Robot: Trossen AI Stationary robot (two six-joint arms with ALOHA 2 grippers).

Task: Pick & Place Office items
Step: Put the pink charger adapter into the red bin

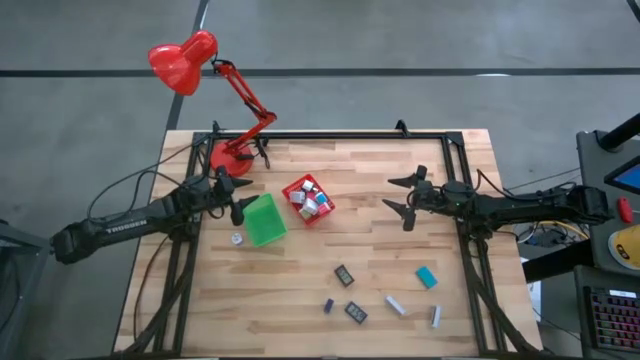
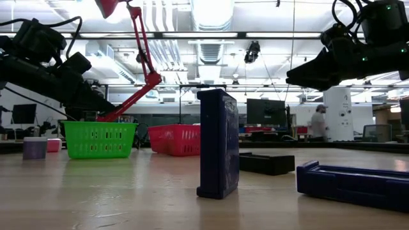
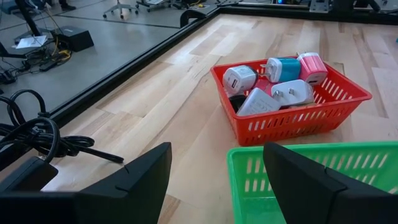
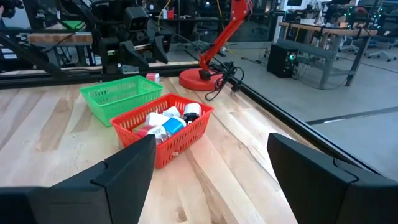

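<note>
From above, the left gripper (image 1: 243, 196) hangs at the back-left corner of the green bin (image 1: 265, 220), its arm reaching in low from the table's left side, fingers spread with nothing between them. The right gripper (image 1: 402, 194) is stretched in from the right, well apart from the red bin (image 1: 308, 200), fingers also spread and empty. The red bin holds several small plugs and blocks. Loose items lie on the front part of the table (image 1: 300, 290): a dark block (image 1: 345, 275), another dark block (image 1: 356, 312), a small dark piece (image 1: 328, 306), a teal block (image 1: 427, 277), a pale stick (image 1: 396, 304) and a second pale stick (image 1: 436, 316). A small white item (image 1: 237, 239) sits just left of the green bin. A red lamp (image 1: 190, 62) stands at the back left corner.

At table height, a dark blue block (image 2: 219, 144) stands upright in front, a flat blue piece (image 2: 351, 183) lies to its right, and both arms hang above the tabletop.

The left wrist camera looks past two parted fingers (image 3: 146, 174) onto the green bin's rim and the red bin's white, teal and pink plugs (image 3: 277, 78).

The right wrist camera shows its parted fingers (image 4: 130, 165) pointed toward both bins, with the lamp base beyond.
</note>
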